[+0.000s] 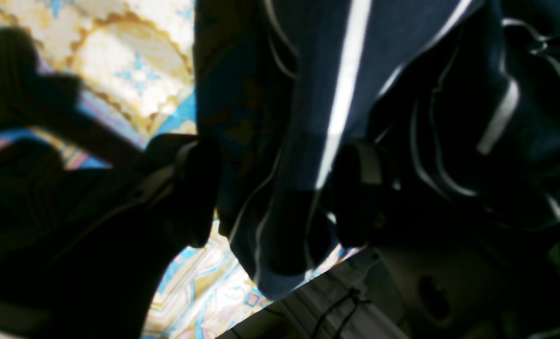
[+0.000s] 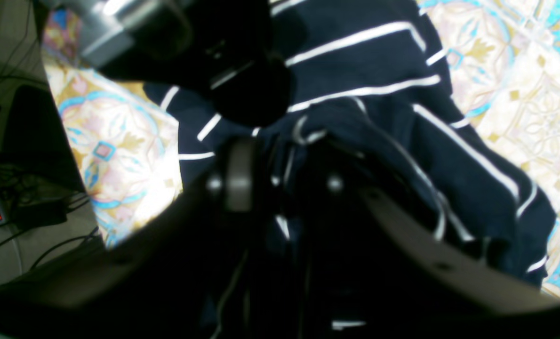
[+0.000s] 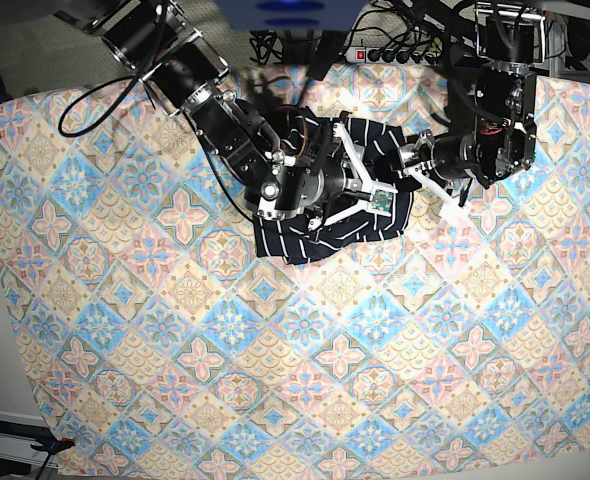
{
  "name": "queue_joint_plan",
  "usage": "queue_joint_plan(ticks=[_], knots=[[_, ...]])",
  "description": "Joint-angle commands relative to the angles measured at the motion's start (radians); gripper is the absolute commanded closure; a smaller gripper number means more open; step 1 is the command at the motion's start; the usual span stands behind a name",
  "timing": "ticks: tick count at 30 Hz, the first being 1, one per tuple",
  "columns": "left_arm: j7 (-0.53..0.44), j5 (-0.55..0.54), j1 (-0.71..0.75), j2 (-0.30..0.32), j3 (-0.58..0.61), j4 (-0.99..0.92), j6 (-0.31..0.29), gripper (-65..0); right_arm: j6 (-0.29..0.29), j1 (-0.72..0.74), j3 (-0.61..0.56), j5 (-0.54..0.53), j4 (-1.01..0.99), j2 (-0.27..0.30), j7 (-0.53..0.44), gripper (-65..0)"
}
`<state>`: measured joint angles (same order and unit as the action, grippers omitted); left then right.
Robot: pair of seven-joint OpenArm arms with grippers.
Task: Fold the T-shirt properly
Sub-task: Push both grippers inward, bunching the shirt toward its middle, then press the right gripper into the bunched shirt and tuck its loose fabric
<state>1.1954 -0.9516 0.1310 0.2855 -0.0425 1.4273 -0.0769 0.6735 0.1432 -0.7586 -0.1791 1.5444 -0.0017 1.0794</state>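
Your left wrist view alone shows the left gripper (image 1: 270,188) part open around a T-shirt (image 1: 308,117) fold; right gripper (image 2: 284,183) state can't be told.

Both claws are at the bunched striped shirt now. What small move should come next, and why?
Probably lift the right claw slightly clear of the T-shirt. Its fingers stand apart over crumpled cloth, gripping nothing, while the left claw has a hanging fold of shirt between its fingers. The shirt lies in a bunched heap on the tablecloth, so it needs spreading before any fold.
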Motion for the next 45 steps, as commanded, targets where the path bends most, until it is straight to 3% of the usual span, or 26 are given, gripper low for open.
queue_joint_plan(ticks=[1, 8, 16, 18, 23, 29, 36, 41, 45], knots=[[-0.005, -0.013, -0.009, 0.01, -0.003, 0.019, -0.004, -37.3, -0.001, 0.017, 0.021, -0.003, 0.021, -0.01, -0.014, -25.1], [-0.007, -0.008, -0.012, 0.01, -0.003, 0.016, -0.004, -37.3, -0.001, 0.009, 0.17, -0.003, 0.104, -0.008, -0.015, -27.1], [-0.009, -0.008, -0.009, 0.011, -0.003, 0.014, -0.004, -37.3, -0.001, -0.035, 0.344, -0.004, 0.152, 0.102, -0.051, -27.0], [-0.009, -0.008, -0.009, 0.011, -0.003, 0.014, -0.004, -37.3, -0.001, -0.035, 0.362, -0.004, 0.141, 0.125, -0.06, -24.1], [-0.009, -0.008, -0.009, 0.007, -0.003, 0.014, -0.004, -37.3, 0.001, -0.035, 0.336, -0.004, 0.115, 0.134, -0.06, -8.0], [-0.009, -0.008, -0.009, 0.005, -0.003, 0.014, -0.004, -37.3, 0.001, -0.027, 0.166, -0.003, -0.002, 0.131, -0.121, -8.2], [-0.009, -0.008, -0.008, 0.008, -0.003, 0.014, -0.004, -37.3, 0.001, 0.057, 0.012, -0.003, -0.071, 0.075, -0.192, -8.2], [-0.009, -0.011, -0.008, 0.005, -0.003, 0.016, -0.004, -37.3, 0.002, 0.134, 0.014, -0.003, -0.112, -0.019, -0.199, -8.2], [-0.007, -0.013, -0.008, 0.004, -0.003, 0.016, -0.004, -37.3, 0.002, 0.172, 0.014, -0.003, -0.193, -0.062, -0.301, -8.2]])
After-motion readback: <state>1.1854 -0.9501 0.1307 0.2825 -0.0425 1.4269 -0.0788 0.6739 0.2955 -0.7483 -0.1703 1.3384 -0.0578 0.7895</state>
